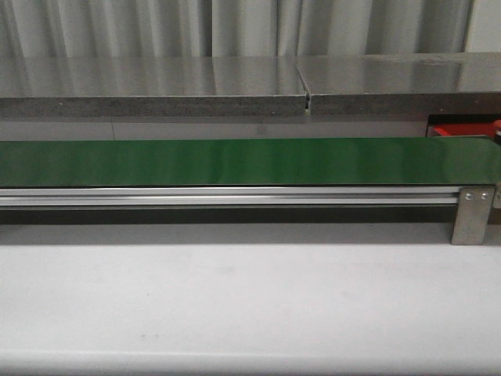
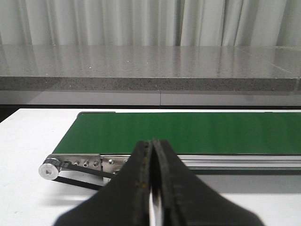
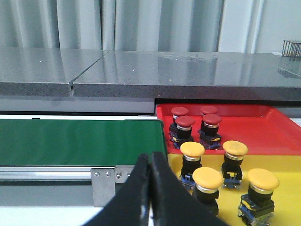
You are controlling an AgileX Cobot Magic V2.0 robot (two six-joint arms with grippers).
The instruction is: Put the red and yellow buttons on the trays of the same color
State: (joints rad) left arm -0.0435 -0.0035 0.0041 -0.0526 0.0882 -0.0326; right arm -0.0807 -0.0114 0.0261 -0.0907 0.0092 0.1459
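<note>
The left gripper is seen with its jaws pressed together, nothing held between them; the right gripper is likewise seen with jaws pressed together and empty. Below and around the left jaws the white desk is seen, and just beyond their tips the green conveyor belt is stretched across, its end roller lying off to one side. Just beyond the right jaws the other end of the belt is met by a metal bracket. Close beside these jaws, to the side away from the belt, a yellow tray is found carrying four yellow buttons, all upright. Farther out, directly behind it and touching it, a red tray is seen holding four red buttons, also upright, grouped near the belt end. Beyond everything a grey stone ledge is laid across, backed by pale curtains. In the front view only a corner of the red tray is shown past the belt.
</note>
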